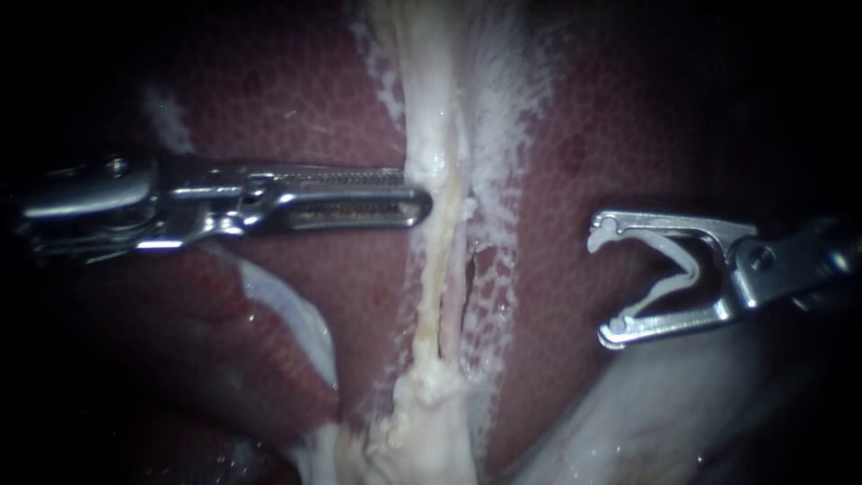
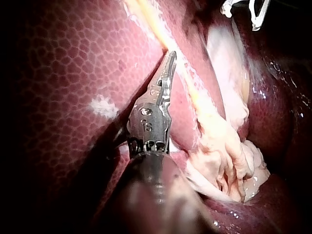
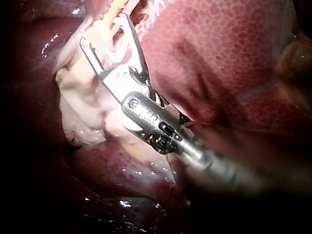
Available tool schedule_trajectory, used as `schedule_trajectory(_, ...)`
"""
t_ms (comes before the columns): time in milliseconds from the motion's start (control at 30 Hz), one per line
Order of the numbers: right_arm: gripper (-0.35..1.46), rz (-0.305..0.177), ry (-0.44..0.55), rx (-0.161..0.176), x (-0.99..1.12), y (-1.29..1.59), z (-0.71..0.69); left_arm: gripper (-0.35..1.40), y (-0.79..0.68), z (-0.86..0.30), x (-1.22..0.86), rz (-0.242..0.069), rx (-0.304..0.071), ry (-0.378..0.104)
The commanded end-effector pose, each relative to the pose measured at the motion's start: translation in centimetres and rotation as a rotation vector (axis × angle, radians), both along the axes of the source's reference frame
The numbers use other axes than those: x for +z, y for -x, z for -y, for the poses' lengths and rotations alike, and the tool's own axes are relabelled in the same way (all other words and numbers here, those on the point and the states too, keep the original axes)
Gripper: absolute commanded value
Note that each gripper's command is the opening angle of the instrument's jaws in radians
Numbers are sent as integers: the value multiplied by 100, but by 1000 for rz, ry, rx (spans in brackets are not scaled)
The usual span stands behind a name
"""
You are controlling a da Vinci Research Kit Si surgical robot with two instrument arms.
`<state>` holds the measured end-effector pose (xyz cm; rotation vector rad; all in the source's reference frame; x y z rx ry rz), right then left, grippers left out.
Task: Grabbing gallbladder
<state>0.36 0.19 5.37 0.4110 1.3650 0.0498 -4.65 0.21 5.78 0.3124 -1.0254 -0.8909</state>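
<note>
Left tool meets the pale strand (tip half buried, grip cannot be told); right tool, spread wide, holds a white clip.

One left instrument, one right instrument, one clip, one liver.

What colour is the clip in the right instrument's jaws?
The clip is white, and it shows best in the endoscope view.

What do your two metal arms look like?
Both are shiny silver metal. My left instrument is long, slim and straight, with tiny ridges and slots. My right instrument has thin jaws with hooked tips and a round rivet at the hinge.
</note>
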Motion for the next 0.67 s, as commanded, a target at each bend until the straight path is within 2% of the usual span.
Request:
schedule_trajectory(33,60,0,0,0,0,0,0,-35,-2,0,0,-3,-1,-3)
schedule_trajectory(167,60,0,0,0,0,0,0,-35,-3,1,0,-15,-4,-12)
schedule_trajectory(667,60,0,0,0,0,0,0,-35,-4,2,-1,-25,-10,-14)
